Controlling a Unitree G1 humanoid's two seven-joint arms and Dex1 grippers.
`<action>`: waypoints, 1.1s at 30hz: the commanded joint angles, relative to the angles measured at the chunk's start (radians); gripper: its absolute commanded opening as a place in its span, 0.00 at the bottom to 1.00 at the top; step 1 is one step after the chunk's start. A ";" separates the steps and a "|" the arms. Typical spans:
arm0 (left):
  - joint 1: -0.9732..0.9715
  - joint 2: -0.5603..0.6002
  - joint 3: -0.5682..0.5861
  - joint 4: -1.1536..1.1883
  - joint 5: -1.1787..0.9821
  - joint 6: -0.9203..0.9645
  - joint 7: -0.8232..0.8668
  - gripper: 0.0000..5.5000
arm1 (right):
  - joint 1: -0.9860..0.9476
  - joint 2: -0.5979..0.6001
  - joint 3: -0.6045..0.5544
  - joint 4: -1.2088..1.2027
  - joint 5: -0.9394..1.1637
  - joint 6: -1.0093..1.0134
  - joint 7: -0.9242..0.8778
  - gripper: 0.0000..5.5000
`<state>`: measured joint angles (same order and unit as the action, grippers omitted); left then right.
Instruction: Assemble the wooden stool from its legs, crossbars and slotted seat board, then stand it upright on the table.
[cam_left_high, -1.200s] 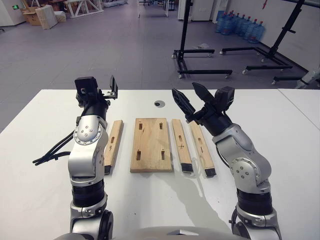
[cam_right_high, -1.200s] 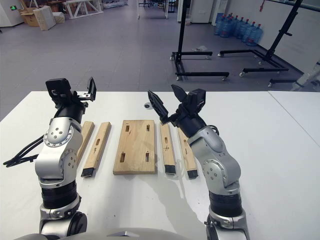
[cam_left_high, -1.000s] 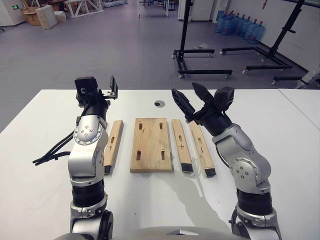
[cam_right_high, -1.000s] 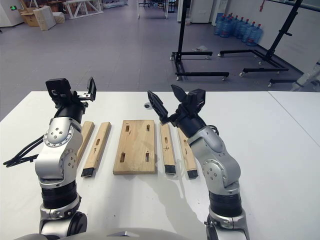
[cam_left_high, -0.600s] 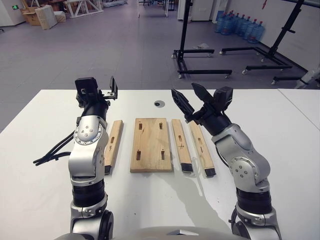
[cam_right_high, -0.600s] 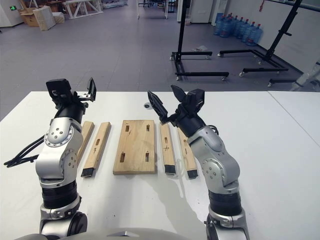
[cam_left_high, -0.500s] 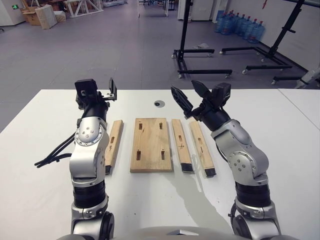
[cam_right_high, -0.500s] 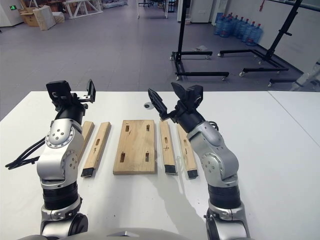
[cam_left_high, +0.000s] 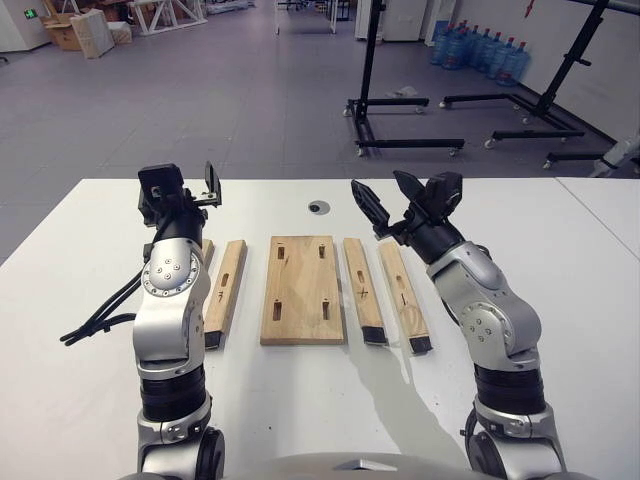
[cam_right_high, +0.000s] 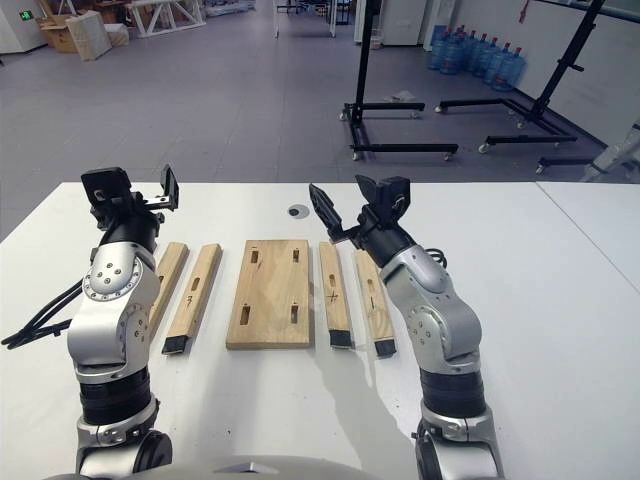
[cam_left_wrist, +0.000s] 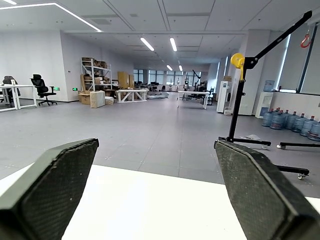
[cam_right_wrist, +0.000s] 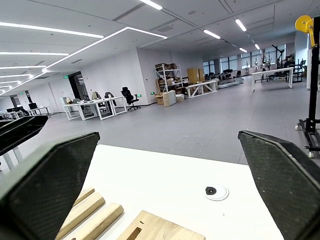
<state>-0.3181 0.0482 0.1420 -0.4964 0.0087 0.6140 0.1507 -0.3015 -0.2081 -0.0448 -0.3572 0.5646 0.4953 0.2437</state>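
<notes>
Slotted seat board (cam_left_high: 303, 288) flat, legs (cam_left_high: 363, 288) either side, unjoined. Both jaws released, empty, raised beside it. First pickup pending: lower onto a leg.

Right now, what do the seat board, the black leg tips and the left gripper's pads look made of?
Seat board: pale bare wood, matt, with faint grain marks. Leg tips: dull black caps, perhaps rubber or plastic; too small to tell. Left gripper pads: black with a fine woven-looking texture, likely rubber or foam.
</notes>
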 joint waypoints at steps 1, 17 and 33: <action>-0.013 0.019 0.013 0.007 -0.001 0.032 -0.012 0.77 | 0.013 -0.013 -0.014 -0.004 -0.034 0.028 -0.032 0.93; 0.137 0.094 0.098 -0.029 -0.045 0.063 -0.096 0.77 | 0.107 -0.221 -0.147 0.200 -0.256 0.010 -0.051 0.93; 0.124 0.093 0.079 0.007 -0.036 0.039 -0.098 0.77 | 0.071 -0.229 -0.138 0.422 -0.291 0.105 0.012 0.93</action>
<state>-0.1838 0.1378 0.2301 -0.4969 -0.0336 0.6587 0.0479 -0.2078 -0.4420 -0.1740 0.0674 0.2765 0.5868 0.2619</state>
